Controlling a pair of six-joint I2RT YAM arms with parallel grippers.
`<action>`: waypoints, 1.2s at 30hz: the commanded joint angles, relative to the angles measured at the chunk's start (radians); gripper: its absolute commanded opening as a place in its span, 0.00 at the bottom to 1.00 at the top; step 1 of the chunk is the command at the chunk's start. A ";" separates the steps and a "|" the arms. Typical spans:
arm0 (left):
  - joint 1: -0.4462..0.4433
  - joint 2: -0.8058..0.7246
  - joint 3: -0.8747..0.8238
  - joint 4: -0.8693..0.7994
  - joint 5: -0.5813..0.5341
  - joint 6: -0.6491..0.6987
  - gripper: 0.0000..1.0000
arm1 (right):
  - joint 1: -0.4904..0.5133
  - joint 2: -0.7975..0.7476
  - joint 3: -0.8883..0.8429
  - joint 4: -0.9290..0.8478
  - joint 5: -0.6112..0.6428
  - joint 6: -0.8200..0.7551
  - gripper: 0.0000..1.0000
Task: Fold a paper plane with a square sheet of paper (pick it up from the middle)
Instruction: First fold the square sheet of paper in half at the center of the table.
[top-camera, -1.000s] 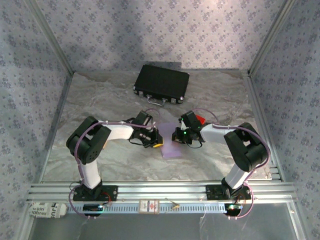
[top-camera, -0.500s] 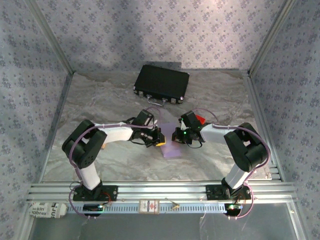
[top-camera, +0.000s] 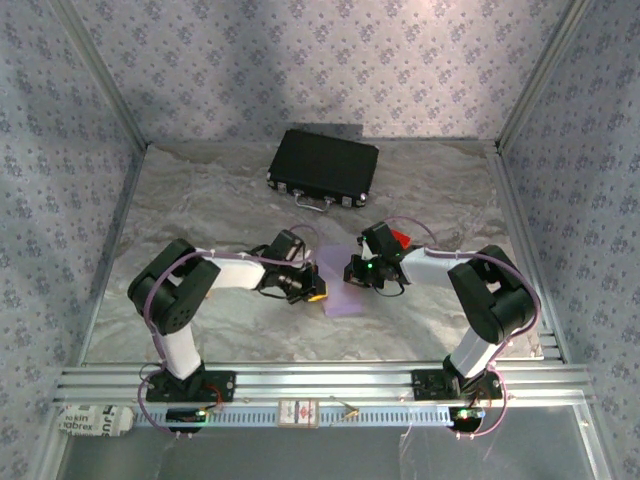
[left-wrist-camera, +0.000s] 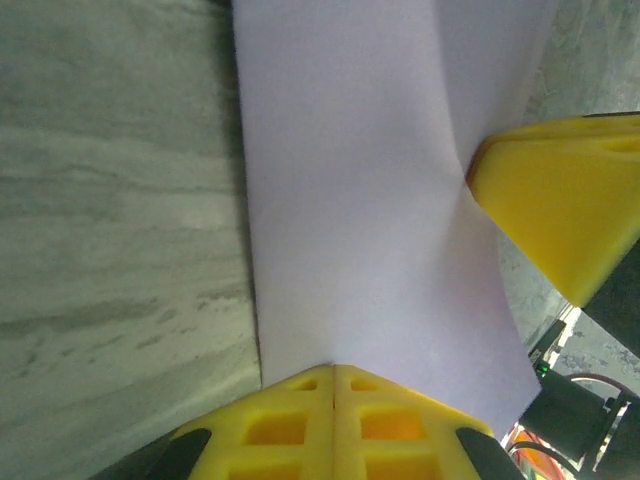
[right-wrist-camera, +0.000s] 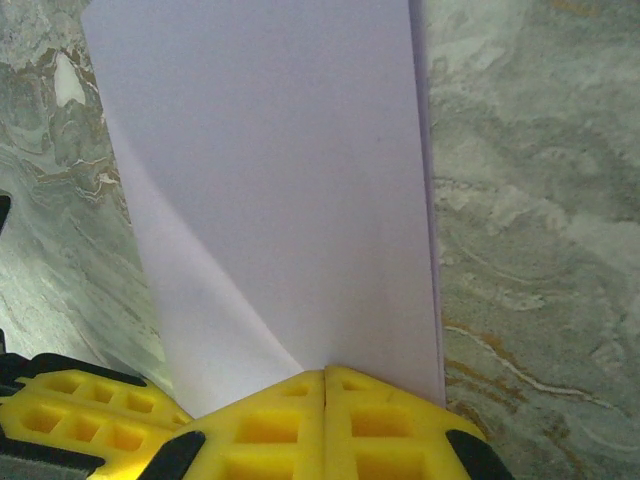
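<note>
A table (top-camera: 200, 200) of grey marbled surface is enclosed by walls (top-camera: 320, 70) papered in a pale floral print. A closed black case (top-camera: 323, 168) with a metal handle is laid flat near the back. A small red block (top-camera: 401, 240), partly hidden, is seen right of centre. An aluminium rail (top-camera: 320, 380) is fixed along the near edge, and a small card (top-camera: 298, 412) is set just before it.

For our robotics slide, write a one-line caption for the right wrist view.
Shut right fingers pinch an edge of the folded lilac paper, marbled table beneath.
</note>
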 joint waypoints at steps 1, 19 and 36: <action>-0.014 -0.019 -0.024 -0.069 -0.035 0.018 0.00 | -0.001 0.013 -0.023 -0.105 0.051 0.000 0.01; -0.053 -0.048 -0.030 0.014 -0.017 -0.072 0.00 | 0.004 0.022 -0.021 -0.093 0.048 0.004 0.01; -0.085 -0.139 -0.024 -0.134 -0.120 -0.001 0.00 | 0.003 0.018 -0.024 -0.096 0.050 0.007 0.01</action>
